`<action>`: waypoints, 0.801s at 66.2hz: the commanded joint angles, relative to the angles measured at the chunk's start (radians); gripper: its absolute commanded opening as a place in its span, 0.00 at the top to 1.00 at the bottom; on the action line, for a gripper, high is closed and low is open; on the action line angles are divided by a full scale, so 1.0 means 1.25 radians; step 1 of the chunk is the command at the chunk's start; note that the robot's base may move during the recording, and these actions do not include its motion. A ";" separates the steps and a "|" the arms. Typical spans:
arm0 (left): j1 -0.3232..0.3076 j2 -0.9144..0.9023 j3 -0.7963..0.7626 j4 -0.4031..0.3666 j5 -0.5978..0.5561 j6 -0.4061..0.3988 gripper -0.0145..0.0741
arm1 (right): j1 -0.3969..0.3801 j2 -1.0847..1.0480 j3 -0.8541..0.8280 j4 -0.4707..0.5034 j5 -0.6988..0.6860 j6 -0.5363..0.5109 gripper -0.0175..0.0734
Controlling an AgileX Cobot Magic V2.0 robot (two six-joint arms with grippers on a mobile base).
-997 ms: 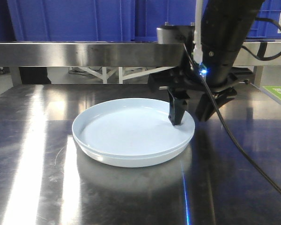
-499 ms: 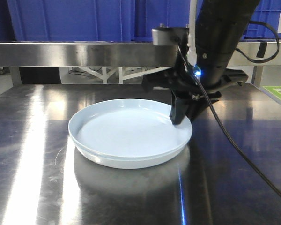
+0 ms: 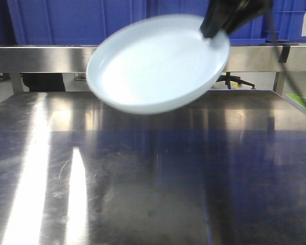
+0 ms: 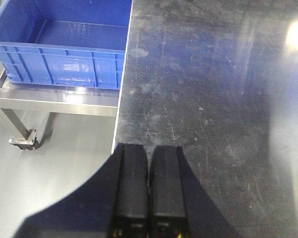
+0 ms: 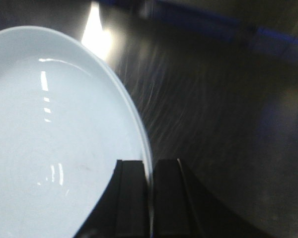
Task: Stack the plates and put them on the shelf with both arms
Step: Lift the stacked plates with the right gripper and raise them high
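The pale bluish-white plates (image 3: 158, 64) hang in the air above the steel table (image 3: 143, 178), tilted and blurred. They read as one disc, so I cannot tell whether both are there. My right gripper (image 3: 210, 33) holds the rim at the upper right. In the right wrist view the right gripper (image 5: 150, 163) is shut on the plate's rim (image 5: 49, 124), one finger inside and one outside. My left gripper (image 4: 149, 148) is shut and empty over the table's left edge (image 4: 213, 99). It does not show in the front view.
A steel shelf rail (image 3: 41, 58) runs across behind the table, with blue crates (image 3: 66, 20) on it. In the left wrist view a blue crate (image 4: 64, 44) sits on a lower wheeled steel frame beside the table, over grey floor.
The right gripper closed on the plate rim, then lifted the plates off the table, up and tilted. The table where they lay is now bare.
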 commanded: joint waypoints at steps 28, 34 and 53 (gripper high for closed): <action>-0.002 -0.001 -0.024 -0.004 -0.059 0.002 0.74 | -0.228 -0.515 0.347 -0.017 -0.105 -0.005 0.75; -0.002 -0.001 -0.024 -0.004 -0.059 0.002 0.74 | -0.257 -0.613 0.413 -0.016 -0.103 -0.005 0.75; -0.002 -0.001 -0.024 -0.004 -0.059 0.002 0.74 | -0.308 -0.829 0.542 0.034 -0.085 -0.005 0.75</action>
